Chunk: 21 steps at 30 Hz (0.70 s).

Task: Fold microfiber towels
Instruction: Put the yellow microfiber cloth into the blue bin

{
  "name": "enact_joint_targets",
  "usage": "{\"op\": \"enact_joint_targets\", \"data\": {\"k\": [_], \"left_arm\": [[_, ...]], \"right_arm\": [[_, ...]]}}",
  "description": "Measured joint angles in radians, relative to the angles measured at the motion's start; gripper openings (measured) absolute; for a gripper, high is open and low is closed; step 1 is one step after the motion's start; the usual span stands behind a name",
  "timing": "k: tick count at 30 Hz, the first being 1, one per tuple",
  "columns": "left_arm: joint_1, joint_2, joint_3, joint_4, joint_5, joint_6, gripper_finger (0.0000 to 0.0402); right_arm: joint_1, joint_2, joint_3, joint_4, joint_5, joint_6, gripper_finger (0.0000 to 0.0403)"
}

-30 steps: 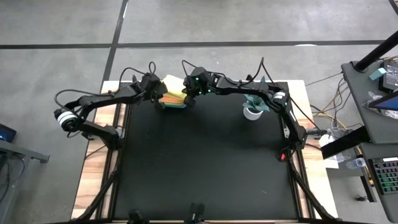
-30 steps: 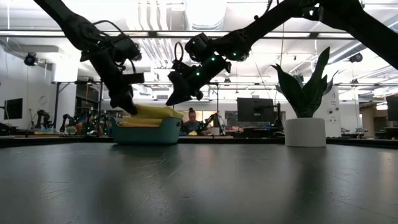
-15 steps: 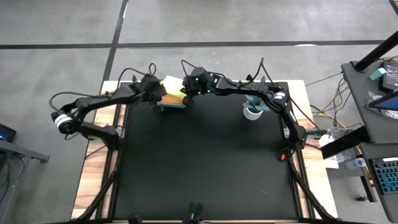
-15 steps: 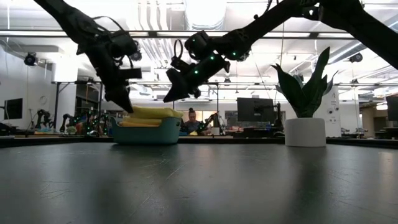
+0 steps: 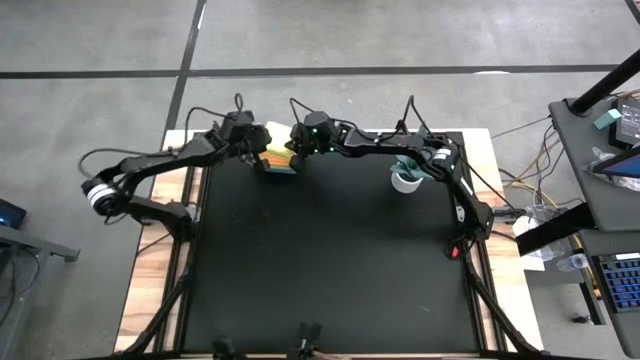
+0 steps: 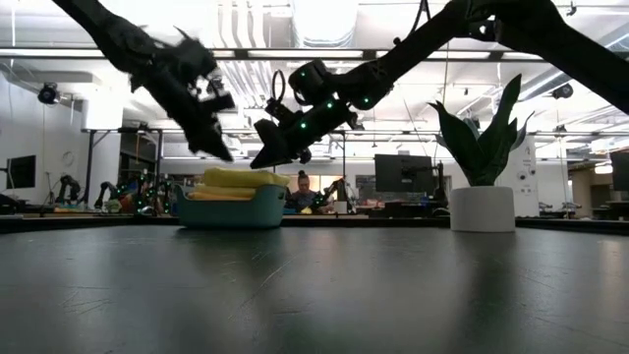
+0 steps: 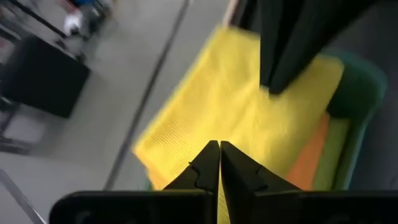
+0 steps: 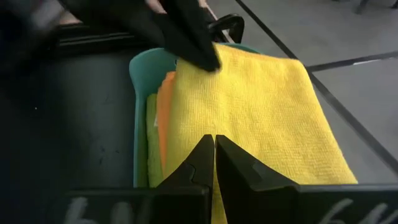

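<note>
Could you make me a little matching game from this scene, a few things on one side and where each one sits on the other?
Things:
1. yellow towel
2. bin
3. plant
4. left gripper

Places or states:
a. in a white pot near the table's far right corner
b. teal, at the table's far edge, holding the towels
c. top of the stack
d. shut, in the air above the bin

Pairs: 1-c, 2-b, 3-a, 4-d
</note>
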Motion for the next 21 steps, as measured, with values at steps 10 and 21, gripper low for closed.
{"op": "enact_joint_targets", "data": {"k": [10,21], "left_arm": [[0.003,0.138,-0.008,-0.004,-0.052,-0.048,0.0000],[0.004,0.087,-0.012,-0.036,-0.090,-0.077,0.0000]], "right_arm": [[0.000,0.001,-0.013,-0.100,0.002,-0.091,0.0008],[-0.024,-0.005,-0.013,-0.155,0.006,-0.091,0.0008]]}}
